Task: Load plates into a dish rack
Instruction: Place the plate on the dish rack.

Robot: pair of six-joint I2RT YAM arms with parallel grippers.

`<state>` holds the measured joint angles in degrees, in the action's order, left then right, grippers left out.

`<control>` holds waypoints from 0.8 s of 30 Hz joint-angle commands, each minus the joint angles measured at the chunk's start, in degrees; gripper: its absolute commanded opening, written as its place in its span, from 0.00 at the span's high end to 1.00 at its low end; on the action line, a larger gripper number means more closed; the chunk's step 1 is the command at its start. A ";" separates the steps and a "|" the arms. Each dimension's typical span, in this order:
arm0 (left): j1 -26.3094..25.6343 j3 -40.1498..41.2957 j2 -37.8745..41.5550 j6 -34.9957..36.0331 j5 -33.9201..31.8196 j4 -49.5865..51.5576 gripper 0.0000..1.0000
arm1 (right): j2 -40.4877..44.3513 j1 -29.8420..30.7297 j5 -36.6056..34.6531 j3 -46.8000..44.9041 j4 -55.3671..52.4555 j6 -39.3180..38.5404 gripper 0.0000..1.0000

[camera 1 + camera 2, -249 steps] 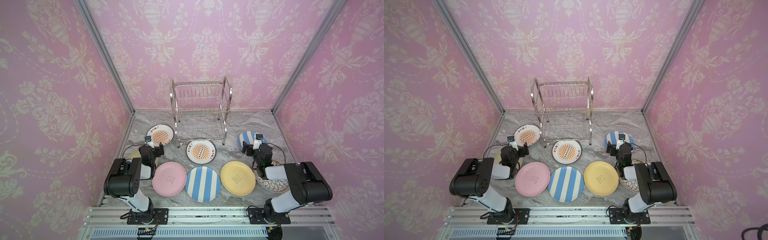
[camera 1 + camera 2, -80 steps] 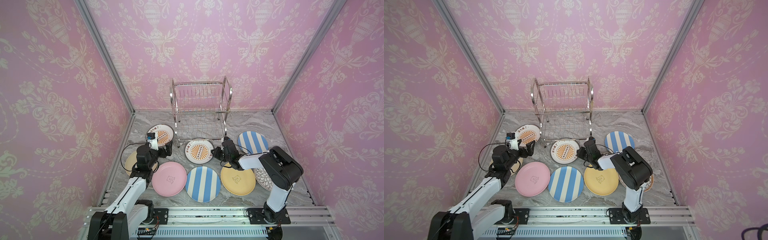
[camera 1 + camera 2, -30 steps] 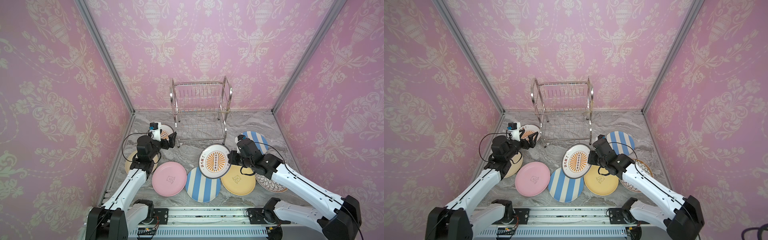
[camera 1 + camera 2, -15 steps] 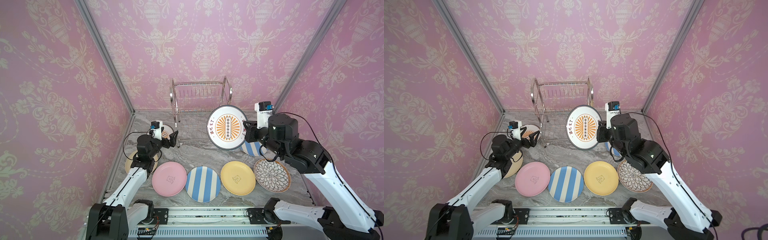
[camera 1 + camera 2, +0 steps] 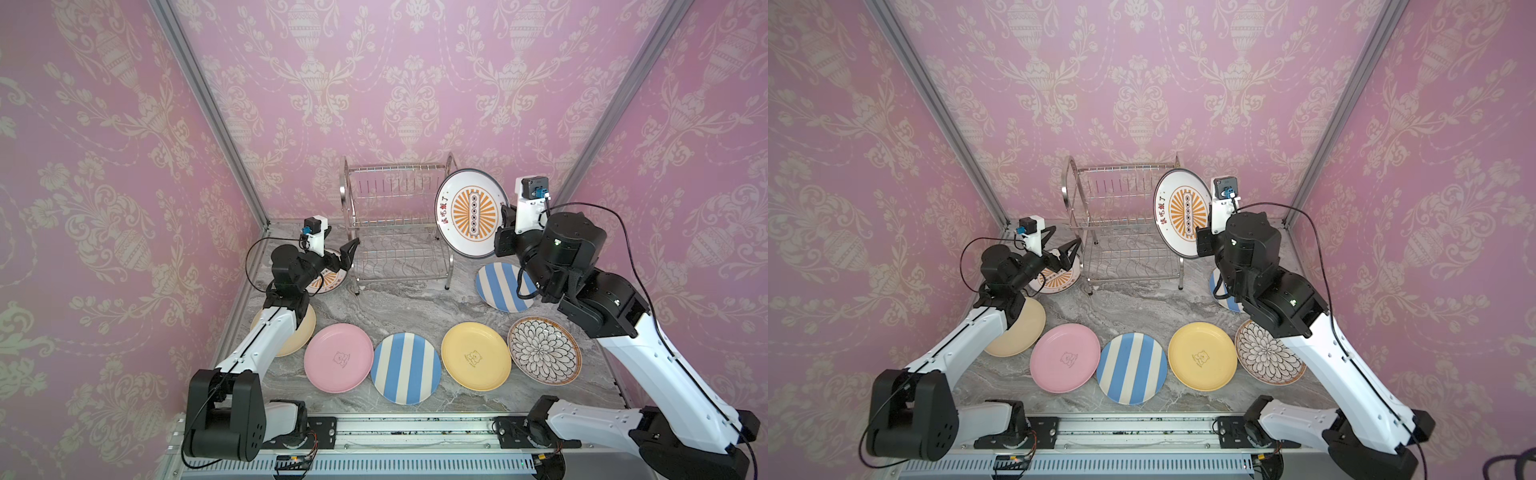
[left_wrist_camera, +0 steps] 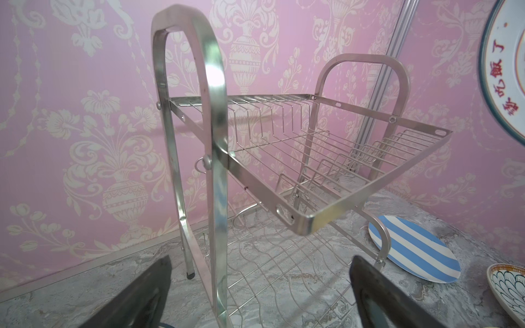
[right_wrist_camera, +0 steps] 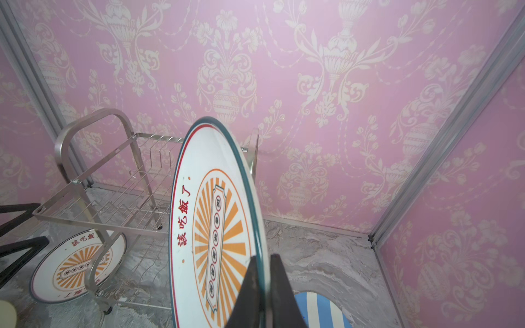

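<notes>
1. The right hand (image 7: 263, 265) is pinched shut on the rim of a sunburst plate (image 5: 471, 214). The plate is held on edge in the air, right of centre in both top views, just beside the right arch of the rack (image 5: 395, 232).
2. The left hand (image 5: 348, 254) is spread wide and empty. It is seen left of centre, near the rack's left legs and above a second sunburst plate (image 5: 328, 284) lying on the table (image 5: 407, 307).
3. Nothing is loaded in the rack yet. Six more plates (image 5: 405, 368) are laid flat across the lower half of the frame.
4. The plate is gripped by a narrow strip of rim only, so it could swing or slip out if it is jolted.
5. The right arch could be struck by the plate's edge. As the rack is not steadied by anything, it could be pushed along the table.
6. If the plate is not lined up with a slot, it could jam across the wires.
7. Half a second earlier the plate was lower and nearer the frame's centre. The left hand has moved up too.
</notes>
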<state>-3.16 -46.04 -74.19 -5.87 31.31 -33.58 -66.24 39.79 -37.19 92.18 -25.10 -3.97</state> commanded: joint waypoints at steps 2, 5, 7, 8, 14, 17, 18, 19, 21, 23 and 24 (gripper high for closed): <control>0.46 -2.18 -2.18 0.18 6.43 -0.95 0.01 | -0.75 0.25 -6.25 -0.05 19.10 -9.30 1.00; 0.43 -2.55 -3.59 0.94 6.98 -0.23 0.01 | -3.03 0.24 -5.97 0.85 23.60 -10.25 1.00; 0.44 -3.01 -5.20 0.79 8.69 -1.50 0.01 | -5.65 0.21 -6.79 2.56 25.46 -12.26 1.00; 0.43 -3.53 -6.17 0.53 9.63 -1.92 0.01 | -7.32 0.20 -7.63 3.82 25.91 -13.40 1.00; 0.44 -5.32 -9.07 0.90 10.41 -3.16 0.01 | -15.12 0.24 -10.93 8.62 30.42 -18.07 1.00; 0.46 -5.47 -8.80 1.31 10.12 -2.40 0.01 | -18.77 0.20 -13.10 10.49 32.45 -20.42 1.00; 0.43 -5.37 -8.57 0.87 10.25 -2.75 0.01 | -19.87 0.21 -13.70 10.81 33.33 -20.99 1.00; 0.44 -5.17 -8.39 0.27 10.47 -3.29 0.01 | -20.67 0.20 -14.07 11.00 34.12 -21.52 1.00; 0.43 -4.81 -7.80 -1.33 11.26 -4.15 0.01 | -22.39 0.28 -14.69 11.16 36.10 -22.61 1.00; 0.44 -4.20 -6.81 -2.31 11.58 -4.43 0.01 | -23.91 0.29 -15.39 11.73 37.47 -23.89 1.00; 0.43 -3.71 -6.02 -2.71 11.13 -4.42 0.01 | -24.80 0.35 -15.92 12.00 38.76 -24.89 1.00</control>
<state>-3.16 -49.93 -82.87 -6.61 40.64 -35.90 -90.48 39.79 -50.19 100.73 5.06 -25.71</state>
